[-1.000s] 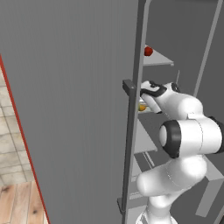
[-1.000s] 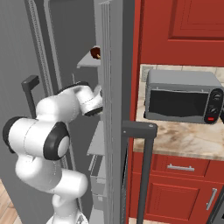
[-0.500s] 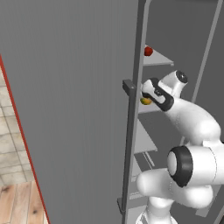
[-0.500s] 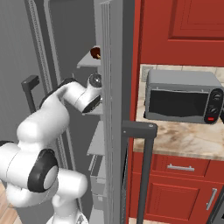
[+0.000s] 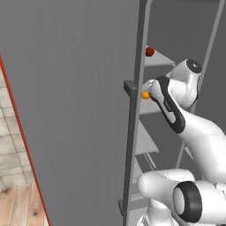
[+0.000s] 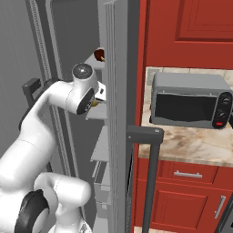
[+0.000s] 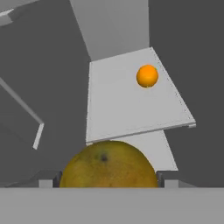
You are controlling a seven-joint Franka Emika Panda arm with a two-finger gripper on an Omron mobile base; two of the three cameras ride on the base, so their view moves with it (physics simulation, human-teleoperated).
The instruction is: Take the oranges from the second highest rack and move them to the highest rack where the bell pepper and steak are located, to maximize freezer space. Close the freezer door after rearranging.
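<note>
My claw (image 7: 108, 183) is clamped on one of the oranges (image 7: 108, 165), held above the second highest rack (image 7: 113, 109) where another orange (image 7: 147, 75) sits, so next I judge I must raise it to the highest rack (image 5: 159, 59) beside the bell pepper (image 5: 149, 51).

We see a smooth, glossy white arm (image 5: 198, 132) built of rounded, bulging segments. Its joints carry dark bands, with a black ring at the lower right of the left base view and round grey caps on the upper joints.
</note>
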